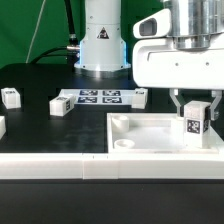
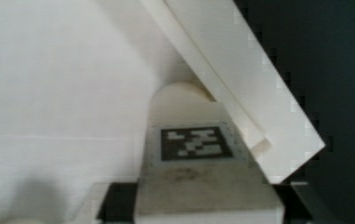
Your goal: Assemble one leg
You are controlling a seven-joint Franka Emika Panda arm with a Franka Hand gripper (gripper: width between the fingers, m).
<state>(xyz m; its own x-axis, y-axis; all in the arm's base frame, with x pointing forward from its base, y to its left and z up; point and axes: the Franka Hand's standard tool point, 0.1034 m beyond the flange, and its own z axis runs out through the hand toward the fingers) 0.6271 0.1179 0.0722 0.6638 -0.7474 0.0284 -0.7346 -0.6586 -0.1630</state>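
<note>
My gripper (image 1: 194, 110) is shut on a leg (image 1: 194, 124), a stubby white block with a black-and-white tag on its face. It holds the leg upright over the near right corner of the white tabletop (image 1: 150, 147), a square tray with a raised rim. In the wrist view the leg (image 2: 195, 130) stands between my dark fingers (image 2: 135, 198), its tip against the tabletop's rim (image 2: 245, 80). Three more legs lie on the black table: one (image 1: 11, 97) at the exterior view's left, one (image 1: 62, 105) nearer the middle, one (image 1: 140, 96) by the marker board.
The marker board (image 1: 97, 97) lies flat in front of the arm's base (image 1: 103, 45). A white bar (image 1: 50, 165) runs along the table's front edge. A white part (image 1: 2, 126) shows at the exterior view's left edge.
</note>
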